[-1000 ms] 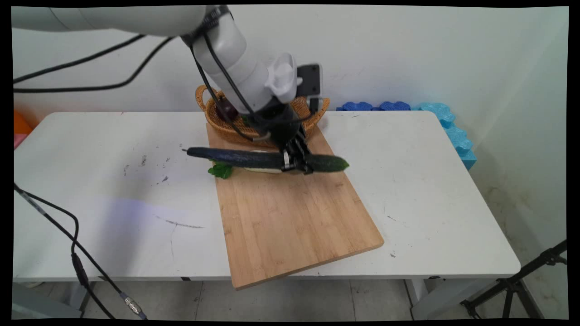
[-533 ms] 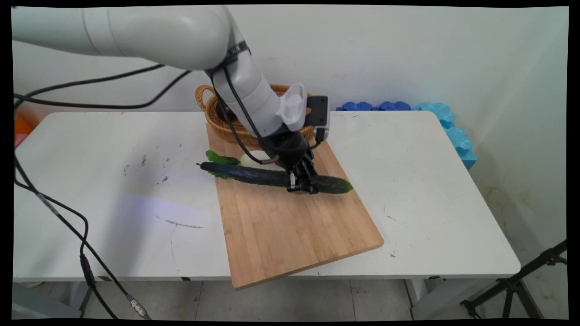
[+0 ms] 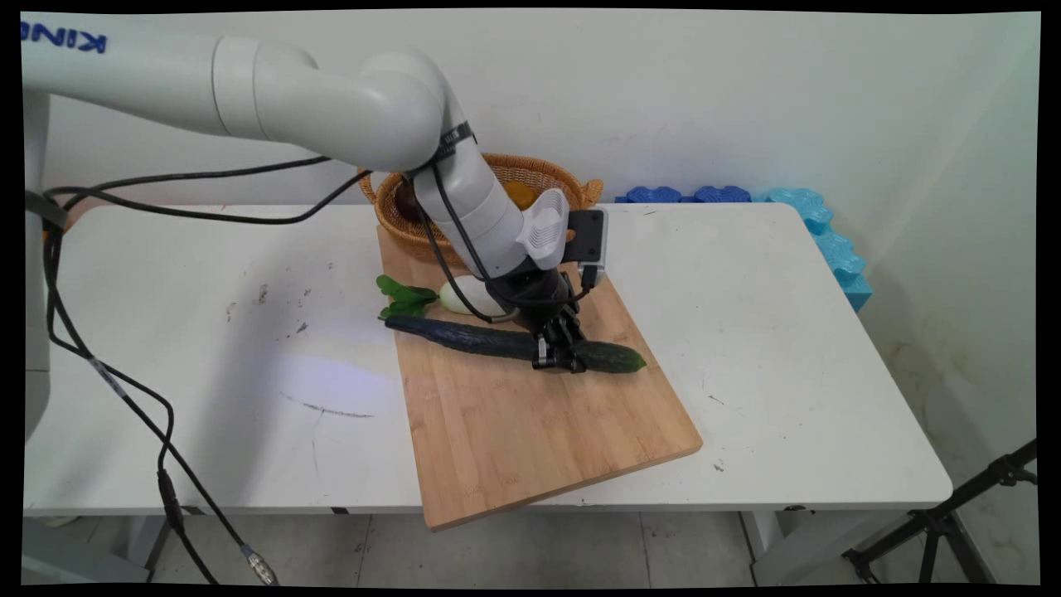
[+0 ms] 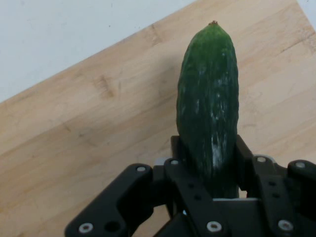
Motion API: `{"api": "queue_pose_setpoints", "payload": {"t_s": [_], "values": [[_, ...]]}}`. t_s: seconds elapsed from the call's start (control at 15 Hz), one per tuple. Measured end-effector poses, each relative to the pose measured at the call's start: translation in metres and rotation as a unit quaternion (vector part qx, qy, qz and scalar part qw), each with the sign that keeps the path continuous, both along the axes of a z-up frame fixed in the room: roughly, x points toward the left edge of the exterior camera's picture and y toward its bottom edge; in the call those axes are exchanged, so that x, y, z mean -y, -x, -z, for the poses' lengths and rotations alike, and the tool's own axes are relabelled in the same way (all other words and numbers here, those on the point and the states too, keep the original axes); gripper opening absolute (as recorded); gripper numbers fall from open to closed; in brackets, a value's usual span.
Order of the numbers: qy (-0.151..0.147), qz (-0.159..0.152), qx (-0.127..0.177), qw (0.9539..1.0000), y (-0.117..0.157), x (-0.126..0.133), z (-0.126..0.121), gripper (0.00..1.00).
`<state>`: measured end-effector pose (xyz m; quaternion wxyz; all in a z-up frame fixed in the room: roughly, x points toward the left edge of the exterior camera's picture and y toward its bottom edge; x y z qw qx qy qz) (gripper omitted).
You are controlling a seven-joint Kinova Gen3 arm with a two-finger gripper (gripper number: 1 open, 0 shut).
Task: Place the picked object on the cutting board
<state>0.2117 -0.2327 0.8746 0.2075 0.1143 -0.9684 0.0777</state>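
Gripper [image 3: 558,362] clamped on cucumber [image 3: 489,341], low over cutting board [image 3: 530,431], near board's middle; white radish [image 3: 466,294] just behind.

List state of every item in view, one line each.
gripper: shut on the cucumber, low over the cutting board.
cucumber: held near its right end, lying across the cutting board.
cutting board: flat on the table, near corner past the table's front edge.
white radish: lying on the board's far left, leaves over the edge.
basket: upright at the table's far edge, with items inside.
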Motion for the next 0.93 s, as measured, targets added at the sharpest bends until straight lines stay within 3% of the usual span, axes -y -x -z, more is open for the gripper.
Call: {"api": "queue_pose_setpoints", "payload": {"t_s": [0.53,0.6,0.93], "values": [[-0.005,-0.008,0.000,1.0000,-0.004,0.007,0.020,0.00],[-0.005,-0.009,0.000,0.9999,-0.005,0.009,0.023,1.00],[-0.002,-0.009,0.003,0.9999,-0.011,0.013,0.027,1.00]]}}
